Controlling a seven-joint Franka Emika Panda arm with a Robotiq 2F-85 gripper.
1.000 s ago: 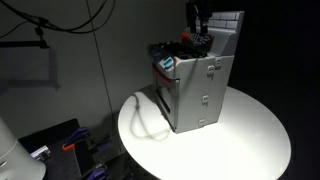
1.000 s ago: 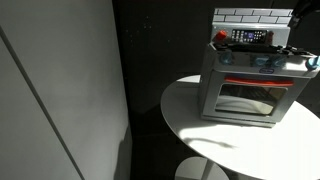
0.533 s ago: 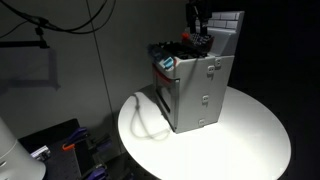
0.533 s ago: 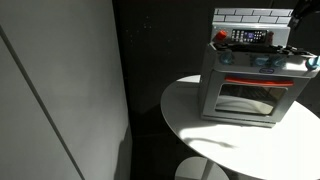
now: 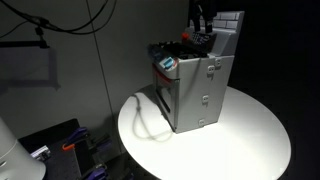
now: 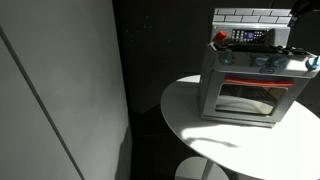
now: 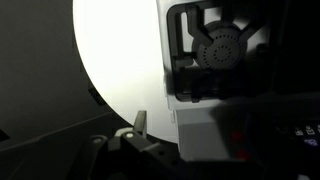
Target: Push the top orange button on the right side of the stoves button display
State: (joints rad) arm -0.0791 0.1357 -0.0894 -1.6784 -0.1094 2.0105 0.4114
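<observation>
The grey toy stove (image 5: pixel 195 85) with its white tiled back wall stands on a round white table in both exterior views (image 6: pixel 255 85). The dark button display (image 6: pixel 250 37), with tiny orange and white dots, lies at the back of the cooktop. My gripper (image 5: pixel 204 28) hangs just above the stove top in front of the tiled wall, and sits at the far right in an exterior view (image 6: pixel 297 19). In the wrist view one dark finger (image 7: pixel 139 122) shows at the bottom. The other side is in shadow, beside two orange dots (image 7: pixel 237 135). A burner (image 7: pixel 222 45) lies ahead.
The round white table (image 5: pixel 250 130) carries the stove, and a cable's shadow (image 5: pixel 145 115) loops beside it. A small teal and red object (image 5: pixel 167 63) sits at the stove's front corner. Dark walls surround the table and a pale panel (image 6: pixel 60 90) stands nearby.
The gripper has risen slightly above the stove top. Nothing else has moved.
</observation>
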